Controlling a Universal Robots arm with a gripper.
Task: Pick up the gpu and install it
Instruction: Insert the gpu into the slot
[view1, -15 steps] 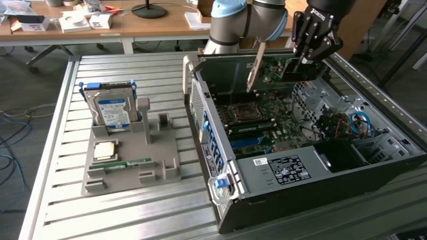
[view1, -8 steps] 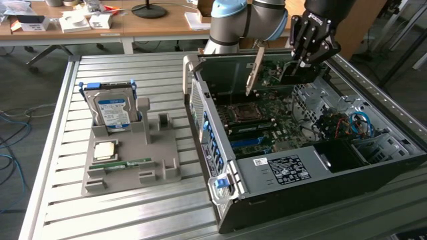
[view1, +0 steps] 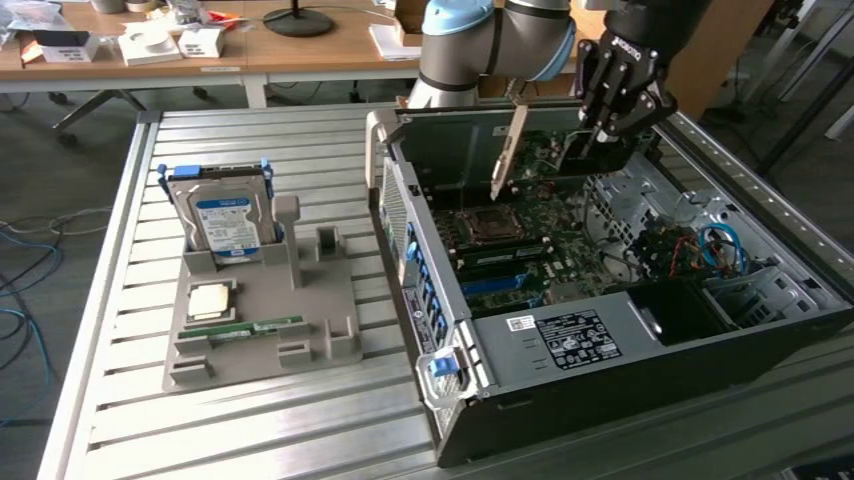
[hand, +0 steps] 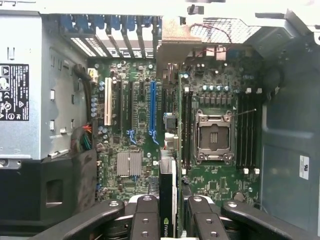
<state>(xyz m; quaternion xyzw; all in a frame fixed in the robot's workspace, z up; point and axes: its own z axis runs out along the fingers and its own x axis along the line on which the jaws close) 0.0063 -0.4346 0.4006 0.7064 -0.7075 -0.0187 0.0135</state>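
Wrist view: gripper (hand: 171, 212) jaws clenched on the gpu (hand: 168, 187), held edge-down above the motherboard (hand: 220, 180), at 1 o'clock in the exterior view; risk: card looks offset from the blue slot (hand: 152, 107), so pressing down could jam it on components.

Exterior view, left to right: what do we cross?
hard drive → gpu, clamped upright over the open computer case → gripper → blue cables
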